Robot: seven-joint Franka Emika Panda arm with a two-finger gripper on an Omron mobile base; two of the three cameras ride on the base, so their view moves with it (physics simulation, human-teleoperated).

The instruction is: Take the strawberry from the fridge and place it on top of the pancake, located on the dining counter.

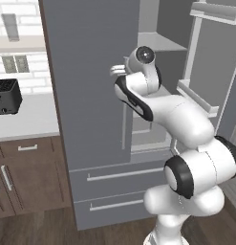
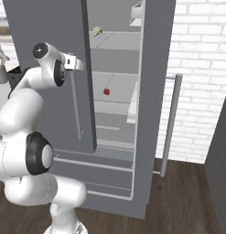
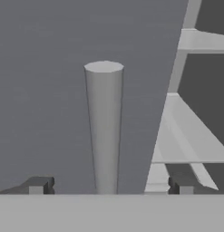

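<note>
Strawberry (image 2: 106,92) in sight, sitting on a pale fridge (image 1: 91,95) shelf!

We spot it through the gap where the right door stands swung open, with a small tan item (image 2: 97,31) up at its twelve o'clock on a higher shelf. Our gripper (image 3: 109,186) has its jaws spread wide, holding nothing, one tip either side of the left door's silver bar handle (image 3: 104,131), which runs off toward twelve o'clock in the hand view.

I count one fridge (image 2: 119,137) with two drawers (image 1: 114,174), one strawberry (image 2: 106,92), one tan item (image 2: 97,31) on a higher shelf, one toaster (image 1: 6,96).
</note>
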